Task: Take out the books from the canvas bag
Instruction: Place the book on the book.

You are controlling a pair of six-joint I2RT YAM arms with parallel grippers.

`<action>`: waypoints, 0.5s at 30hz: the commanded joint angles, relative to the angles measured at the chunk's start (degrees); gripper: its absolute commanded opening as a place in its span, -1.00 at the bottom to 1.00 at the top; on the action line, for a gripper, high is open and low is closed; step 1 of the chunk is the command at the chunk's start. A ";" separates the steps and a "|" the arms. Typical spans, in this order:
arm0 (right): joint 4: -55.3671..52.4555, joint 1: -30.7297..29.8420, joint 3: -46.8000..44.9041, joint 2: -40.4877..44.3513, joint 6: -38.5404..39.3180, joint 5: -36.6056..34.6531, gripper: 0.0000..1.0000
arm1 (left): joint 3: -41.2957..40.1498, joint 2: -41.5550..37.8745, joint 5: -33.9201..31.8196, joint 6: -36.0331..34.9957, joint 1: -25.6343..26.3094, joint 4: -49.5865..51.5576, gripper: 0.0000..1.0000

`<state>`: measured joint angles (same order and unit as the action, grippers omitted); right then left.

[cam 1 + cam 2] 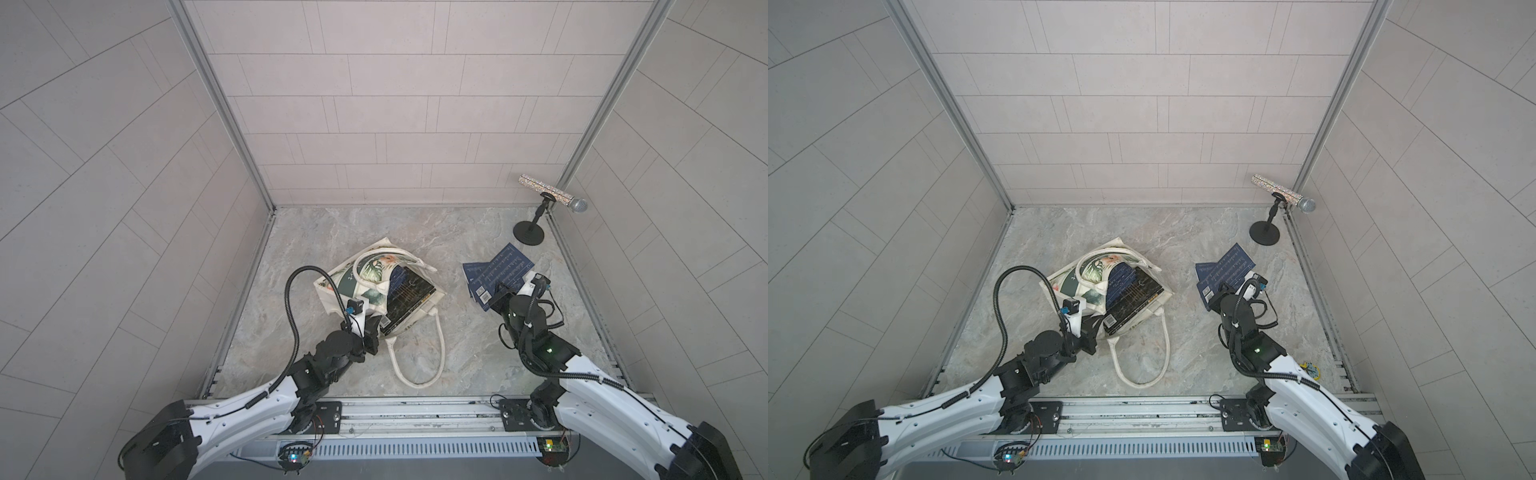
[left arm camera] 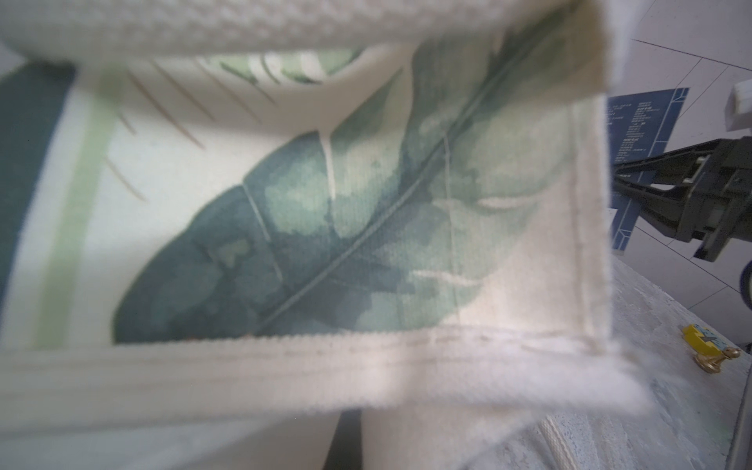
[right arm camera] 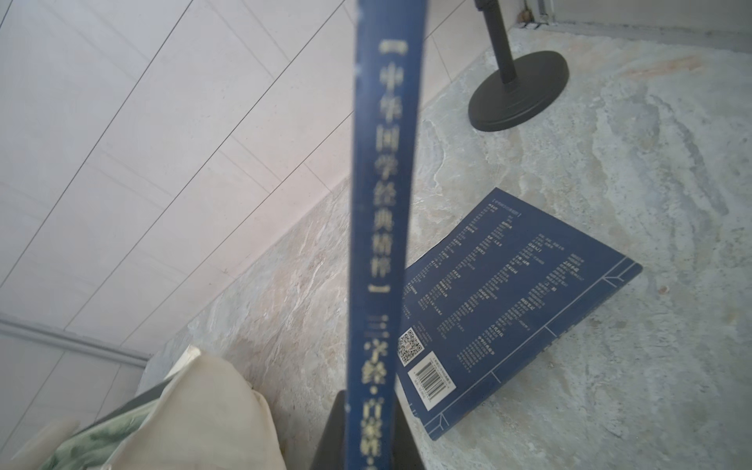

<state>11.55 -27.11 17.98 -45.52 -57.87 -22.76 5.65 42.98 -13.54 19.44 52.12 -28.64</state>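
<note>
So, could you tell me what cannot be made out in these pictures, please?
- Books in bag: count unclear; the bag covers them in both top views.
- Left gripper grip: its wrist blocks it in both top views; the left wrist view shows only blurred bag.
- Yellow object: too small, left wrist view.

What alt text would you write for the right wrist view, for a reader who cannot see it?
A navy book, seen spine-on, stands clamped between the right arm's fingers. Behind it a second navy book lies flat on the marble table, barcode up, with a black stand base beyond and the canvas bag nearby.
</note>
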 commanded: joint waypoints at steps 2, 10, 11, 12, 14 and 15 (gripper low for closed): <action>13.49 3.20 -2.80 -4.91 -6.34 0.69 -1.00 | 0.55 -1.23 0.43 -1.27 -0.26 -4.34 -1.00; 22.26 5.93 -4.61 -17.30 -13.89 -1.14 -1.00 | 0.72 -0.66 0.96 -1.29 -0.29 -4.40 -1.00; 21.53 6.01 -4.55 -18.03 -15.42 -1.87 -1.00 | 0.66 -0.69 0.87 -1.29 -0.31 -4.37 -1.00; 20.20 6.02 -4.34 -18.69 -17.33 -2.72 -1.00 | 0.70 -0.78 0.84 -1.31 -0.26 -4.36 -1.00; 19.48 6.01 -3.69 -20.73 -18.87 -3.47 -1.00 | 0.84 -0.68 0.97 -1.33 -0.25 -4.39 -1.00; 19.81 6.02 -3.23 -22.09 -19.59 -3.58 -1.00 | 0.77 -0.60 0.98 -1.33 -0.26 -4.40 -1.00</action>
<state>29.26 -21.32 13.69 -65.43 -72.53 -23.49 5.65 43.07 -13.13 19.42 52.12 -28.62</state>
